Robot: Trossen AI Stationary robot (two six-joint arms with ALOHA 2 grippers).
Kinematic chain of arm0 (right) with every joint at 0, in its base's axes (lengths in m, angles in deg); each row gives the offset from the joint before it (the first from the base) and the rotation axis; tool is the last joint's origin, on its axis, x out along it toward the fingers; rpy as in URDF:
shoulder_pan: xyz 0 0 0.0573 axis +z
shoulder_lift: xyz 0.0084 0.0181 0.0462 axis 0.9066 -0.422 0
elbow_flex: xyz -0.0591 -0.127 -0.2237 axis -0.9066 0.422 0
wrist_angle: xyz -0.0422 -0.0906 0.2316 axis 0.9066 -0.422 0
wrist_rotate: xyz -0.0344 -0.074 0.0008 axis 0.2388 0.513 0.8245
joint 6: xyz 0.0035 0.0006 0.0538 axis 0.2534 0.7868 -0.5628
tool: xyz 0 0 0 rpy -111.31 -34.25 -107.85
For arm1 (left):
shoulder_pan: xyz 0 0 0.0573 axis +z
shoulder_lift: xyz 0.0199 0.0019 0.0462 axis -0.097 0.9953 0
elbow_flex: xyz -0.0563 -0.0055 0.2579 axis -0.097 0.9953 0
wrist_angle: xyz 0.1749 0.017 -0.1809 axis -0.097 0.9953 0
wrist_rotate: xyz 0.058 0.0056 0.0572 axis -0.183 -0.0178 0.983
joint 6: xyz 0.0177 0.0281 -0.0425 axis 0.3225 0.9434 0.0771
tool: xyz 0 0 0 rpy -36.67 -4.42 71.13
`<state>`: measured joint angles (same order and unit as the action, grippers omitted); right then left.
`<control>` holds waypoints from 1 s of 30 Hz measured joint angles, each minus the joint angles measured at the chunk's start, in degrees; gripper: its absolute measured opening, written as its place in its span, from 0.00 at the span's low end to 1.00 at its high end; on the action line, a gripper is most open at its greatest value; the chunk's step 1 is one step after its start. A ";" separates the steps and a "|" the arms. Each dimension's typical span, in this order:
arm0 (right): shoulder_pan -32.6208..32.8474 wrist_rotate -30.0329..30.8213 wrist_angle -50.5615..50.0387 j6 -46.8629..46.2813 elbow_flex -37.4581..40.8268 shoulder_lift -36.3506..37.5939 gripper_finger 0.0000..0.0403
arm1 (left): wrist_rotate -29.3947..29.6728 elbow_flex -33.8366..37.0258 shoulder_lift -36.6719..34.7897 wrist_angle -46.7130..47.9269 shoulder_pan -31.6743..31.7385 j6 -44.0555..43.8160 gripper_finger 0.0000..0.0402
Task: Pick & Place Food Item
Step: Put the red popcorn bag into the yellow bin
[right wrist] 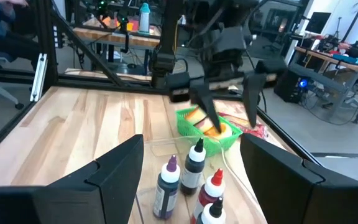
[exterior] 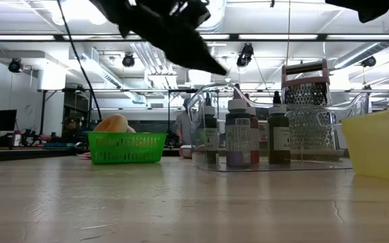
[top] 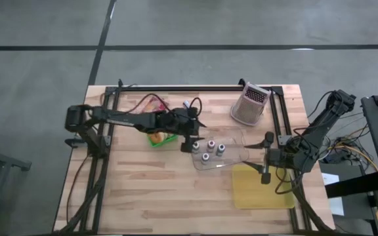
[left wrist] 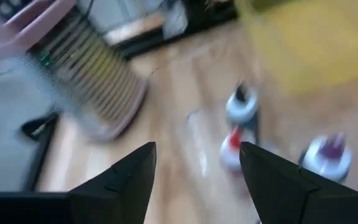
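A green basket (top: pixel 161 138) stands on the table left of centre, with a tan bun-like food item (exterior: pixel 113 124) and other orange and yellow food (right wrist: pixel 205 122) inside. My left gripper (top: pixel 190 139) hovers open and empty above the table, between the basket and the clear tray (top: pixel 231 160). In the right wrist view, my left gripper (right wrist: pixel 229 109) has its fingers above the basket's near side. My right gripper (top: pixel 266 157) waits open and empty at the tray's right end, above the table.
Several small bottles (top: pixel 210 150) stand upright in the clear tray. A metal grater (top: pixel 250 105) stands at the far right. A yellow container (top: pixel 261 187) sits near the right front. A red-and-white wrapper (top: pixel 151 105) lies behind the basket.
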<state>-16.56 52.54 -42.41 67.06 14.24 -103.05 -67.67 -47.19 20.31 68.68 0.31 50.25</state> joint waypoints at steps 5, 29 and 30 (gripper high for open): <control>-0.01 -0.06 -0.35 -0.02 0.02 -0.02 0.65 | 4.34 0.00 -4.37 12.43 1.38 2.52 0.59; -0.14 0.11 -0.22 2.68 0.07 -0.09 0.65 | 3.96 3.65 -2.50 16.07 13.54 20.27 0.57; -0.14 0.11 -0.26 2.90 0.07 -0.09 0.65 | 5.13 3.65 -2.61 16.25 13.57 20.82 0.57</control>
<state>-16.70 52.65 -42.67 69.96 14.31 -103.13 -62.54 -43.54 17.70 84.94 13.88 71.07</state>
